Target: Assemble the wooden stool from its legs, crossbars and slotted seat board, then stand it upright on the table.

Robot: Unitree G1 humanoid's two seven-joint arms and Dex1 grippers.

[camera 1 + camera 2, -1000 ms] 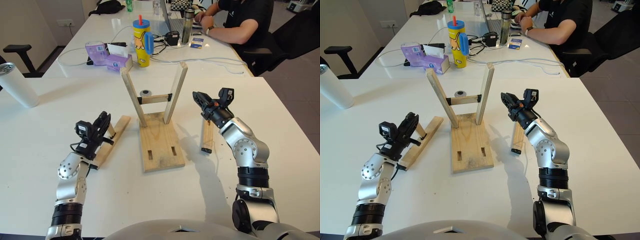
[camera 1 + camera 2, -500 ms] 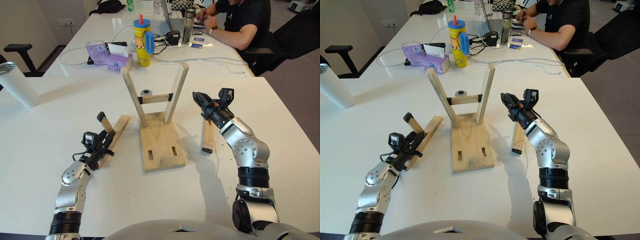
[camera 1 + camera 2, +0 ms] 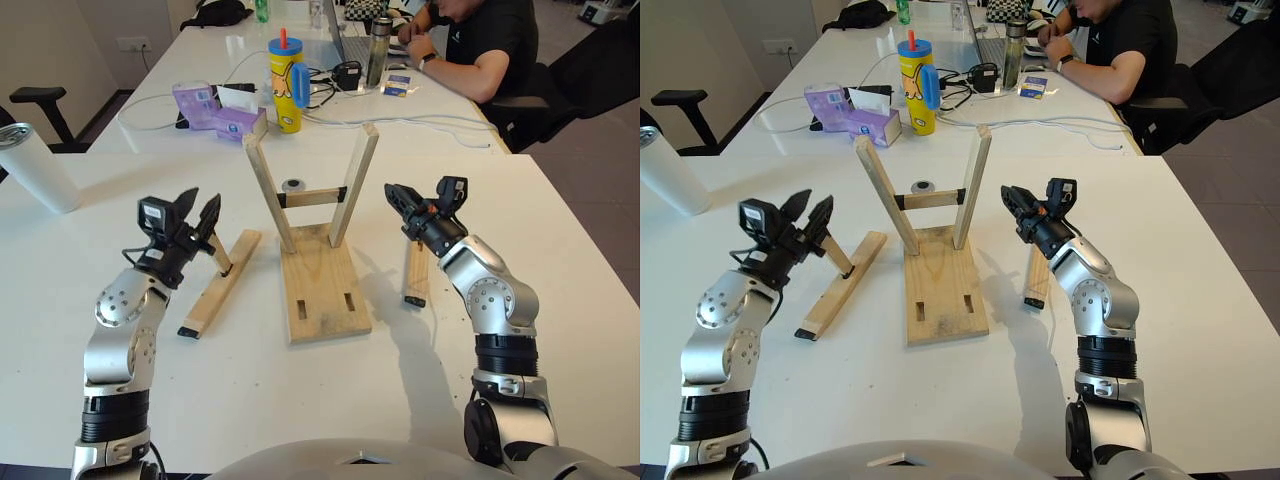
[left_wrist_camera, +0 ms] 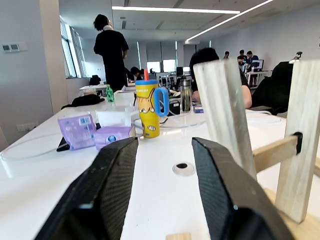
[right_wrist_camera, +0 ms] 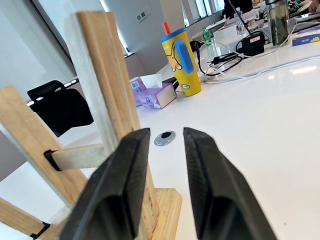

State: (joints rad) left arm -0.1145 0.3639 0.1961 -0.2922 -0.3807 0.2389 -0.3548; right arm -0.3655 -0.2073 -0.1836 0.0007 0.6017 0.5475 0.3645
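In the head views, the seat board (image 3: 325,285) is lying flat on the counter (image 3: 520,330). The upright frame (image 3: 353,185) is standing in its far slots, two pale legs splaying outward toward the top, with a crossbar (image 3: 312,198) joining them. The two near slots are sitting unfilled. Just left of the board the second frame (image 3: 218,283) is lying flat with one piece poking up. The left hand (image 3: 200,205) is hovering above it, released and carrying nothing. The loose leg (image 3: 416,272) is lying right of the board, under the right hand (image 3: 398,200), which is hanging released and unloaded beside the upright frame.

In the left wrist view, the spread fingers (image 4: 107,195) are framing bare counter, with the upright frame close ahead. A grip taken off-centre on the second frame would probably be letting it swing or slip.

In the right wrist view, the nearest leg is standing very close to the fingers (image 5: 122,185). The frame looks held only by its slots, so a stray brush here would likely be tipping it out.
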